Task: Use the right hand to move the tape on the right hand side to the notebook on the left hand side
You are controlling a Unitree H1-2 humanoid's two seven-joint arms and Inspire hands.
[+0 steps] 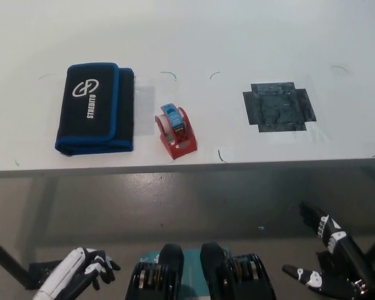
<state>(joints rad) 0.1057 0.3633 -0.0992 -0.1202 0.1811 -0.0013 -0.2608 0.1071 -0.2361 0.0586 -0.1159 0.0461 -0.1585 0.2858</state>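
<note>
A red tape dispenser with a blue roll (175, 130) stands on the white table (237, 37) near its front edge, just right of a black notebook case with blue trim (95, 108). Tape and case sit close together but apart. My black right hand (334, 259) hangs open below the table's front edge at the lower right, holding nothing. My white left hand (81, 272) rests low at the lower left with its fingers curled; I cannot tell whether it is shut.
A dark square patch of tape (278, 106) lies flat on the table's right half. Thin pen marks outline zones on the tabletop. The table's front edge (187, 169) runs across the picture, with grey floor below.
</note>
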